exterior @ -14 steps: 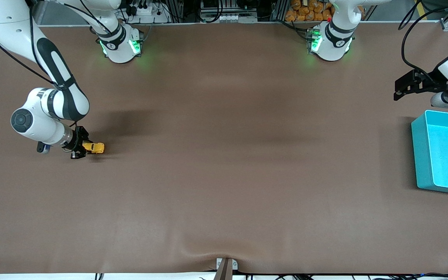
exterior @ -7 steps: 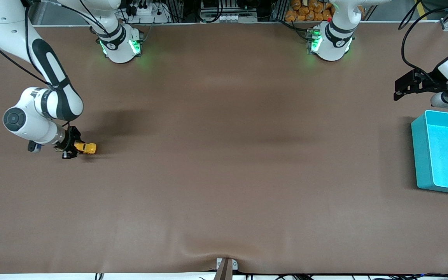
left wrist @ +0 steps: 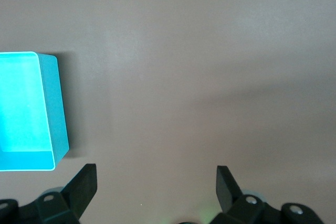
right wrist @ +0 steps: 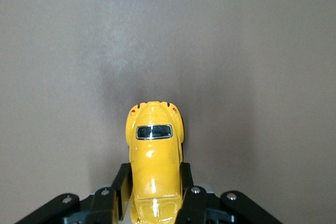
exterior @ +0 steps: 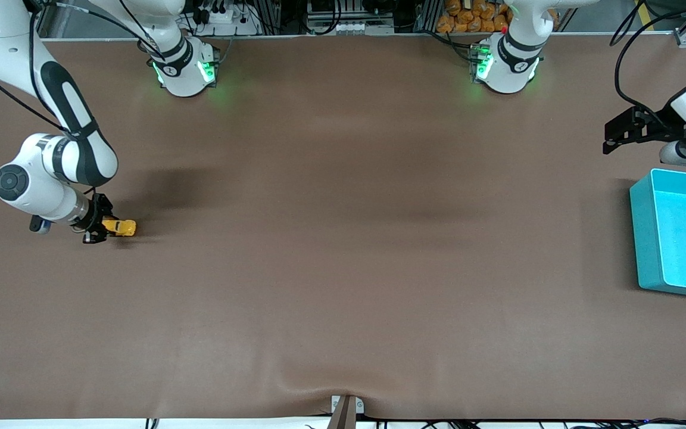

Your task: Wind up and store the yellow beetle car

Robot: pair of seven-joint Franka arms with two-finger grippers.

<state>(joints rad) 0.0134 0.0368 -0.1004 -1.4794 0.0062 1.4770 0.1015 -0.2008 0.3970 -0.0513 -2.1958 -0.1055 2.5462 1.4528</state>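
The yellow beetle car (exterior: 121,227) rests low on the brown table at the right arm's end, and my right gripper (exterior: 100,227) is shut on its sides. In the right wrist view the yellow beetle car (right wrist: 155,161) points away from the gripper (right wrist: 155,187), a black finger pressed against each flank. My left gripper (exterior: 616,132) hangs open over the table at the left arm's end, beside the teal bin (exterior: 641,238), and waits. The left wrist view shows its fingertips (left wrist: 86,182) spread wide with nothing between them, and one corner of the teal bin (left wrist: 55,108).
The brown mat (exterior: 343,238) covers the whole table, with a small wrinkle at its edge nearest the front camera. The two arm bases (exterior: 185,68) stand along the edge farthest from that camera.
My right gripper has dragged the car along the table toward the right arm's end. The left arm has not moved.
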